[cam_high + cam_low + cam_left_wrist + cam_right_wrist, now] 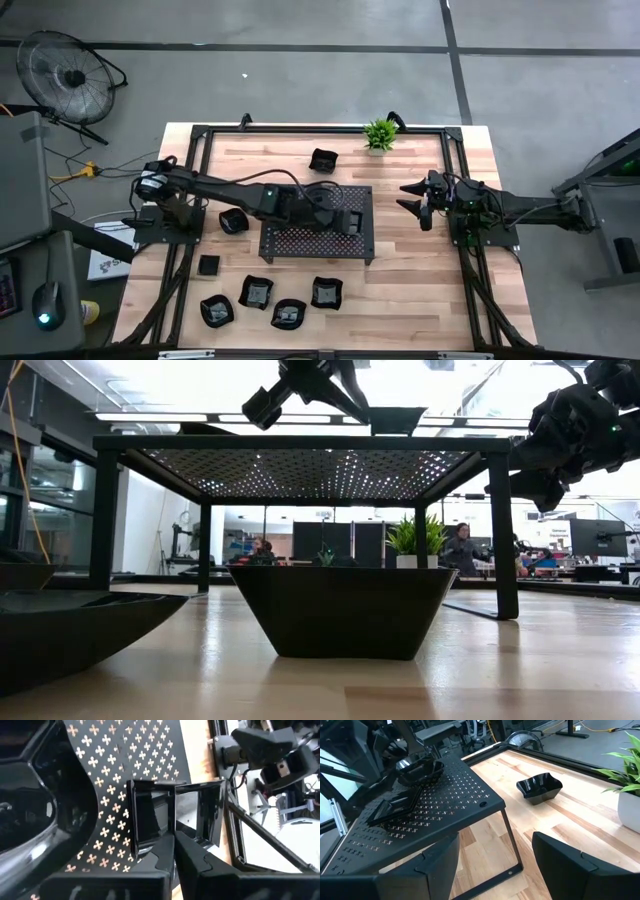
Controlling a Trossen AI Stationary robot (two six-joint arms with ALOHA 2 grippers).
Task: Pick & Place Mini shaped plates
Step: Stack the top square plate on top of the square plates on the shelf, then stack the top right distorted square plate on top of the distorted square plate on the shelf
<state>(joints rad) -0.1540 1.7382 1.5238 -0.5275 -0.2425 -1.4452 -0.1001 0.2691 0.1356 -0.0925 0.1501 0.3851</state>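
Several glossy black mini plates lie on the wooden table: a row near the near edge [256,292], one by the left arm [233,221] and one toward the far edge [323,159] [539,788]. On the perforated tray [300,242] rests a wavy-rimmed plate [420,770]. Beside it is a square plate [352,222] [395,806]. My left gripper [343,218] [174,852] reaches over the tray and is shut on that square plate. My right gripper [413,200] [495,865] hovers open to the right of the tray and touches nothing. My left gripper pinches one side wall of the square plate [172,827] between its two fingers, which come slanting down from above and from the table's left. The plate's underside seems to rest on the tray top [395,422]; whether it is fully down I cannot tell.
The tray stands raised on four legs [503,540], with room beneath it. A small green plant [380,133] in a white pot stands at the far edge. A black frame runs round the table [455,150]. Bare wood lies between the tray and the right arm. People sit in the room beyond.
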